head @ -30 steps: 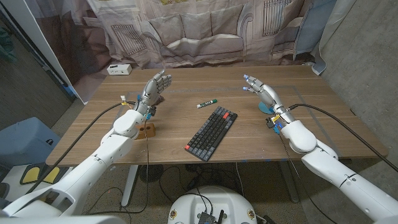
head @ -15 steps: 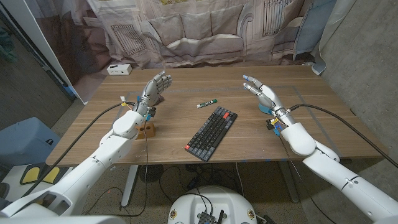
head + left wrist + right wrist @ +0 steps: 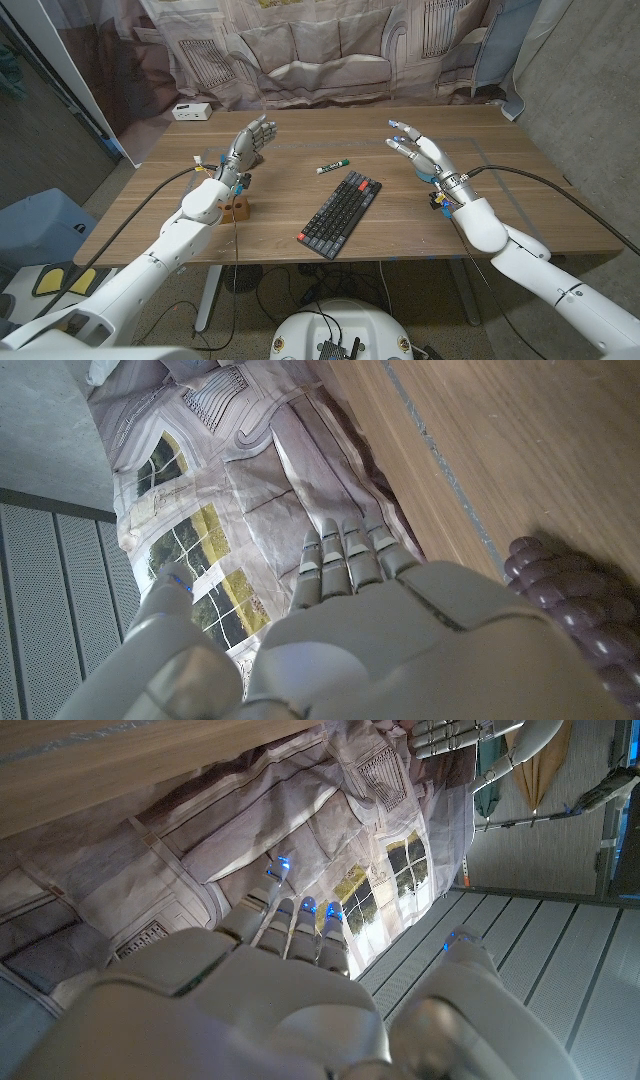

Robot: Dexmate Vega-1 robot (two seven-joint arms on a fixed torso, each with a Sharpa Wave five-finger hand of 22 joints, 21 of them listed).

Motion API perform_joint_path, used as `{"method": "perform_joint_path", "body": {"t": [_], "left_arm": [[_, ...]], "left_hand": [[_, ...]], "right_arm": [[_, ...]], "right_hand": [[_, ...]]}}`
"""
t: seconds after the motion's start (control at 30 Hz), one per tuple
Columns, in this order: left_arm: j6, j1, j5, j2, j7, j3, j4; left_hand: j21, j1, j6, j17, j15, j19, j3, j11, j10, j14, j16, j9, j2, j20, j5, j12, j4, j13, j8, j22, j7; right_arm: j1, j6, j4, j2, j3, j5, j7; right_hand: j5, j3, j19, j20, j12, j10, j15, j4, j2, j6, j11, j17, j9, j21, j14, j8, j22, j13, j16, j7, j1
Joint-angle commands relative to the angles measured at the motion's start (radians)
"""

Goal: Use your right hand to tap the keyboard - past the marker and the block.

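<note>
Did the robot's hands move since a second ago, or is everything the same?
The right hand drifted a little toward the keyboard, open and holding nothing. The left hand stayed raised and open. The keyboard, the marker and the block did not move.

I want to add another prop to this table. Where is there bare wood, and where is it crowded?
Bare wood lies between the black keyboard and the right robot hand, and along the far edge right of the small white box. It is crowded near the green-capped white marker and the wooden block.
</note>
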Motion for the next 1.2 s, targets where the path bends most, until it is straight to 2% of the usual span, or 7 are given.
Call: {"method": "perform_joint_path", "body": {"t": [0.03,0.43,0.63,0.87,1.1,1.13,1.2], "left_arm": [[-0.021,-0.004,-0.036,-0.033,-0.02,0.0,0.025],[-0.024,-0.018,-0.031,-0.045,-0.029,0.012,0.042],[-0.017,-0.019,-0.025,-0.041,-0.026,0.015,0.035],[-0.006,-0.016,-0.02,-0.036,-0.021,0.017,0.024],[0.0,-0.015,-0.02,-0.032,-0.021,0.018,0.018],[0.003,-0.014,-0.02,-0.032,-0.019,0.018,0.017],[0.009,-0.016,-0.026,-0.032,-0.027,0.02,0.018]], "left_hand": [[-0.005,0.008,0.013,0.003,0.0,0.013,0.004,0.0,0.015,0.013,-0.003,0.006,0.004,-0.003,-0.004,0.0,-0.005,0.002,0.004,0.004,0.001],[-0.006,0.013,0.016,0.003,0.001,0.017,0.007,0.0,0.016,0.016,-0.005,0.006,0.009,-0.001,-0.004,-0.004,-0.007,0.002,0.002,0.004,0.003],[-0.007,0.015,0.018,0.003,0.001,0.016,0.009,-0.001,0.014,0.014,-0.006,0.006,0.012,0.0,-0.004,-0.005,-0.008,0.002,0.002,0.004,0.004],[-0.009,0.017,0.019,0.003,0.005,0.015,0.01,0.002,0.014,0.012,-0.008,0.006,0.015,0.0,-0.005,-0.007,-0.008,0.002,0.001,0.004,0.003],[-0.012,0.02,0.02,0.003,0.019,0.01,0.012,0.004,0.015,0.01,-0.01,0.006,0.018,0.009,-0.005,-0.009,-0.009,0.003,-0.001,0.004,0.009],[-0.013,0.02,0.02,0.003,0.02,0.009,0.012,0.005,0.016,0.01,-0.011,0.006,0.018,0.01,-0.005,-0.01,-0.01,0.003,-0.001,0.004,0.008],[-0.013,0.02,0.02,0.003,0.023,0.008,0.012,0.002,0.014,0.009,-0.011,0.006,0.019,0.011,-0.006,-0.011,-0.01,0.003,-0.001,0.004,0.008]], "right_arm": [[-0.021,-0.084,-0.041,-0.026,0.002,-0.219,-0.122],[-0.034,-0.158,-0.093,-0.071,-0.01,-0.264,-0.116],[-0.034,-0.2,-0.118,-0.091,-0.019,-0.281,-0.101],[-0.027,-0.246,-0.14,-0.105,-0.035,-0.295,-0.083],[-0.019,-0.291,-0.178,-0.13,-0.04,-0.269,-0.017],[-0.016,-0.306,-0.19,-0.138,-0.04,-0.257,0.013],[-0.009,-0.321,-0.205,-0.15,-0.039,-0.214,0.07]], "right_hand": [[0.01,0.006,0.01,-0.002,0.009,0.014,-0.003,-0.008,0.004,0.017,0.0,0.003,0.002,0.006,0.011,0.008,0.001,0.006,0.0,-0.004,0.015],[0.013,0.007,0.01,-0.006,0.009,0.017,-0.007,-0.01,0.005,0.025,-0.001,0.003,0.002,0.005,0.01,0.01,0.001,0.006,-0.002,-0.008,0.017],[0.016,0.006,-0.026,-0.003,0.0,0.001,0.0,-0.011,0.006,0.026,-0.004,0.005,0.003,-0.009,-0.023,0.008,0.001,0.006,-0.015,-0.018,0.015],[0.018,-0.001,-0.111,0.033,-0.011,-0.024,0.021,-0.004,0.008,0.058,-0.026,0.012,0.003,-0.022,-0.08,0.015,0.003,0.008,-0.023,-0.056,-0.003],[0.019,-0.004,-0.171,0.058,-0.019,-0.059,0.036,-0.005,0.009,0.1,-0.022,0.014,0.002,-0.021,-0.121,0.023,0.005,0.009,-0.026,-0.081,-0.01],[0.018,-0.004,-0.221,0.067,-0.02,-0.08,0.042,-0.007,0.013,0.157,-0.031,0.013,0.001,-0.021,-0.146,0.036,0.005,0.008,-0.026,-0.089,-0.011],[0.015,-0.007,-0.323,0.064,-0.026,-0.126,0.052,-0.011,0.013,0.17,-0.021,0.012,0.0,-0.027,-0.212,0.026,0.005,0.008,-0.033,-0.09,-0.014]]}}
